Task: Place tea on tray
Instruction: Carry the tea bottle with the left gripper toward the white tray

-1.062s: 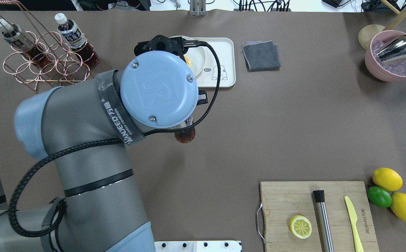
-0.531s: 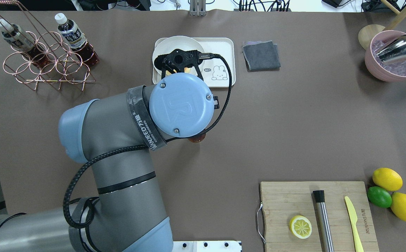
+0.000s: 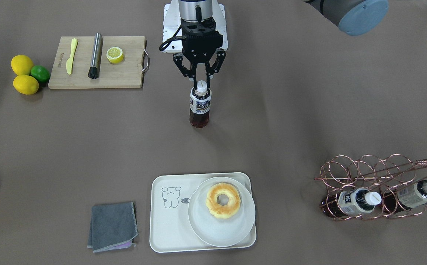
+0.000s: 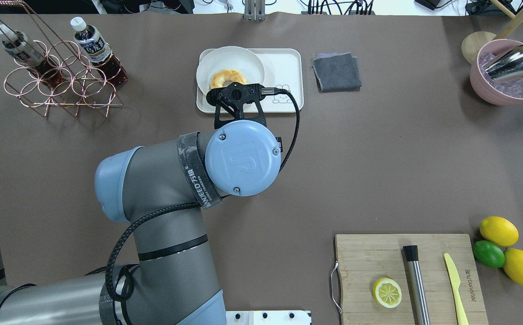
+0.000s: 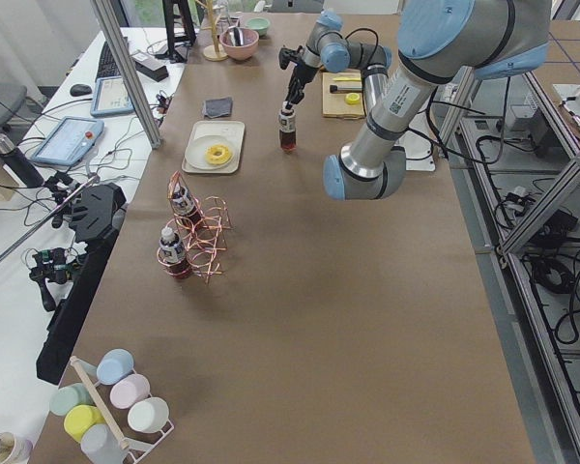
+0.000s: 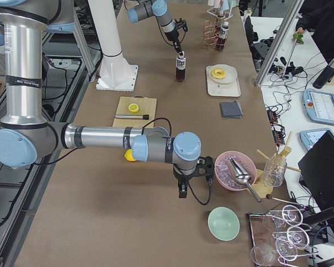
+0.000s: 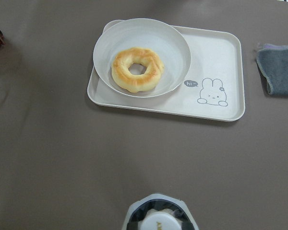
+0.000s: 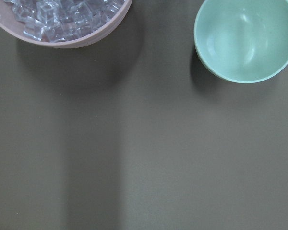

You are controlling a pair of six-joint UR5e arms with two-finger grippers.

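The tea [image 3: 200, 106] is a small bottle of dark liquid with a white cap and a white and blue label. It hangs upright from my left gripper [image 3: 200, 85], which is shut on its cap, over the brown table between my base and the tray. I cannot tell if its bottom touches the table. The cream tray [image 3: 169, 228] lies further out; it also shows in the overhead view [image 4: 284, 63] and the left wrist view [image 7: 216, 52]. The bottle's cap [image 7: 158, 221] shows at the bottom of the left wrist view. In the overhead view my wrist hides the bottle. My right gripper [image 6: 192, 186] hovers by the pink bowl; I cannot tell if it is open or shut.
A white plate [image 3: 213, 235] with a donut [image 3: 223, 200] fills half the tray. A grey cloth [image 3: 112, 226] lies beside it. A copper rack [image 3: 364, 176] holds two more bottles. A cutting board [image 3: 125, 73], lemons [image 3: 21, 64], a pink ice bowl [image 8: 62, 40] and a green bowl [image 8: 245, 38] stand around.
In the overhead view my left wrist has shifted right and toward the near edge and looks smaller. It has uncovered the plate and donut. The bottle's bottom is now hidden under the wrist.
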